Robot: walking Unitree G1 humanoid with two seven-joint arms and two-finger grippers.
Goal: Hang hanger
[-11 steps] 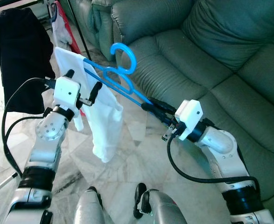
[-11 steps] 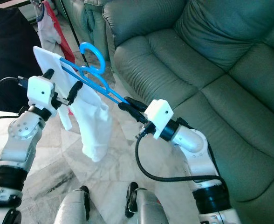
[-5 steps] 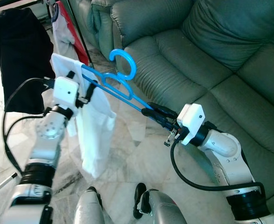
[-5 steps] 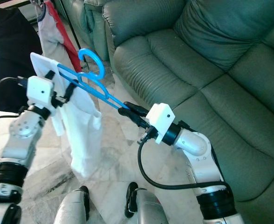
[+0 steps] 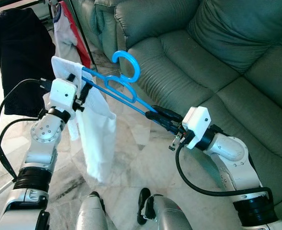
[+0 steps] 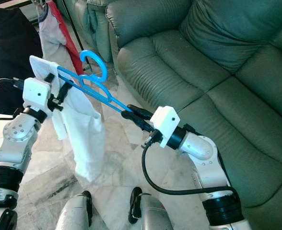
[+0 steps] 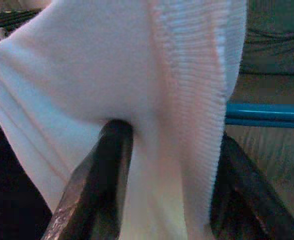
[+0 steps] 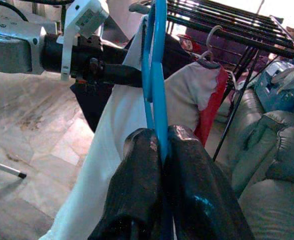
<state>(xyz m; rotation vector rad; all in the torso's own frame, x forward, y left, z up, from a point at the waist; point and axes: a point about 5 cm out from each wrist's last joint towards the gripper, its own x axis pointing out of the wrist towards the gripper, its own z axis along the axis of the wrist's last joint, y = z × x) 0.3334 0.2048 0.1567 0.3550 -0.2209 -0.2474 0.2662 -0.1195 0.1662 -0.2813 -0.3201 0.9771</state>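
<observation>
Nearest the camera, robot's own legs stood on marble floor. Right gripper sat mid-frame in front of the green sofa, fingers pinched tight on one end of the blue hanger. Hanger ran up and to the left from there, hook pointing up, held in the air between both arms. Left gripper was at the hanger's far end, fingers spread either side of a white shirt; fabric bunched between them. Shirt draped over that end and hung down toward the floor. Farther back: black garment, a red-and-white garment, and a dark drying rack.
</observation>
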